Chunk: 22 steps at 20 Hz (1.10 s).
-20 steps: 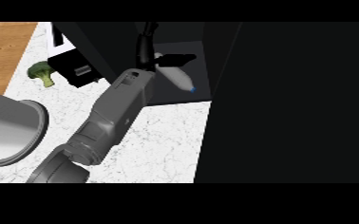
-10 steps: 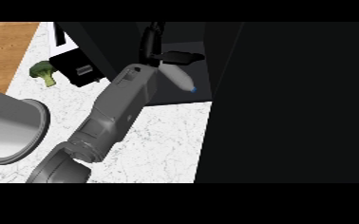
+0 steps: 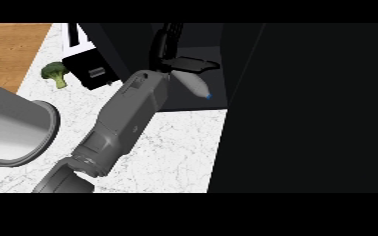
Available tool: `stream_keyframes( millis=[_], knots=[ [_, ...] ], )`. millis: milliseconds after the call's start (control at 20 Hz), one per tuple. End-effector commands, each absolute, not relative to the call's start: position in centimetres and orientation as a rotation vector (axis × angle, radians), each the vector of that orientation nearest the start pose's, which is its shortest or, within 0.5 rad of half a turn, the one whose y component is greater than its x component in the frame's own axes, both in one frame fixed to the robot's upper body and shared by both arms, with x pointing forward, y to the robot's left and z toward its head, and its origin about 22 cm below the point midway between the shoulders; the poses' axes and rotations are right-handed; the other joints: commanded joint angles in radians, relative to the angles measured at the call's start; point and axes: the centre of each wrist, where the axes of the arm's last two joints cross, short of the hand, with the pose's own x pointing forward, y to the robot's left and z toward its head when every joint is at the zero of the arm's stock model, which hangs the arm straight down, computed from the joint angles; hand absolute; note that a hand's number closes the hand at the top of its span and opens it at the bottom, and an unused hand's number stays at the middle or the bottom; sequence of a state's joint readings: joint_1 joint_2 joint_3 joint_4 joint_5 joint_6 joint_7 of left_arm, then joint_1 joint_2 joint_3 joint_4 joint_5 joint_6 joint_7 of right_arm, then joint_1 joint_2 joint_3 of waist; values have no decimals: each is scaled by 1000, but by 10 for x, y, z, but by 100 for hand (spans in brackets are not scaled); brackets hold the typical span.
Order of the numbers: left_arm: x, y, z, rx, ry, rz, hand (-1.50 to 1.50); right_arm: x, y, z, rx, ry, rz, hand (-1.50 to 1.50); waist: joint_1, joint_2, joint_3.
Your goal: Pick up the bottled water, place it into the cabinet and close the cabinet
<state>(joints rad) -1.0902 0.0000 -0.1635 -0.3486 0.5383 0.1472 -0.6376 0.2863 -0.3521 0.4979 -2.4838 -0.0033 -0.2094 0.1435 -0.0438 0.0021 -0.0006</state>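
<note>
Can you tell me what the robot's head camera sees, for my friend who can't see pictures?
A grey robot arm reaches up into a dark cabinet, its black left hand beside a water bottle lying tilted inside. On the white counter to the left are a small green broccoli, a black box and part of a grey cylinder.
</note>
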Motion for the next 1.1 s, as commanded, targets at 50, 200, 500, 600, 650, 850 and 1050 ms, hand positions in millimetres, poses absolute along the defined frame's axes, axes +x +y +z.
stream_keyframes(
  millis=[50, 200, 500, 600, 650, 850, 1050],
  knots=[
    [413, 75, 48, -377, -1844, 3, -150, 96, -198, 173, 224, -1980, 275, -150, 19, -6, 0],
    [388, 83, 22, -412, -1853, 8, 150, 95, -198, 165, 208, -1967, 286, -150, 44, -11, 1],
    [366, 110, 23, -433, -1814, 24, 150, 96, -196, 173, 166, -1973, 390, -150, 62, -15, 0],
    [348, 119, 11, -407, -1800, 13, 150, 101, -194, 161, 157, -1916, 500, 150, 76, -21, 0],
    [342, 132, 6, -402, -1815, 2, 150, 104, -191, 168, 166, -1919, 513, 150, 75, -15, 0],
    [305, 147, -3, -424, -1807, 9, 150, 99, -184, 168, 226, -1850, 605, 150, 73, -14, -1],
    [269, 172, 8, -380, -1832, 36, 150, 88, -172, 172, 375, -1780, 574, 150, 65, -12, 0]
  ],
)
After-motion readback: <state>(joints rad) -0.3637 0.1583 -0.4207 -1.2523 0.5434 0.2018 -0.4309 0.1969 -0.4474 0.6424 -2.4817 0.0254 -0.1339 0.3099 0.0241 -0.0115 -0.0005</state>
